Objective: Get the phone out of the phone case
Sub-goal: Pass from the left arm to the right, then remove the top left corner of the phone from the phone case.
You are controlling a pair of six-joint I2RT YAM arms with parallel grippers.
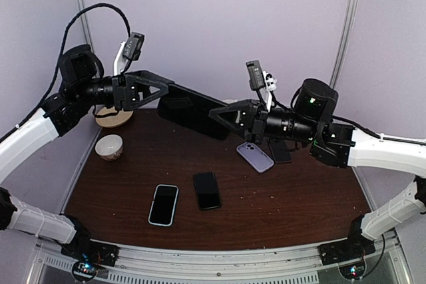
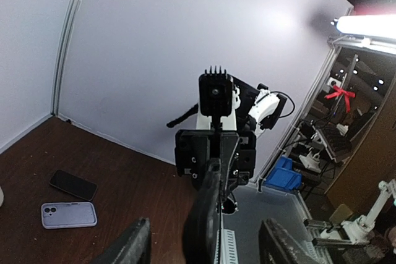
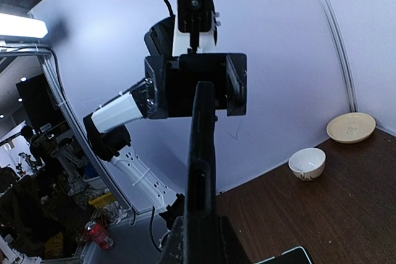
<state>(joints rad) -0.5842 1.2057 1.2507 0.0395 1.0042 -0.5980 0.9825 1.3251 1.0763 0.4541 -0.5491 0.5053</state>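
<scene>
1. Over the table's back edge I see the black case held in the air between both grippers. Whether a phone is inside it, I cannot tell.
2. Right gripper is clamped tight on the case's right end.
3. Left gripper has its jaws spread, one finger on each side of the case's left end, neither touching it.
4. A bowl sits near the left edge.
</scene>
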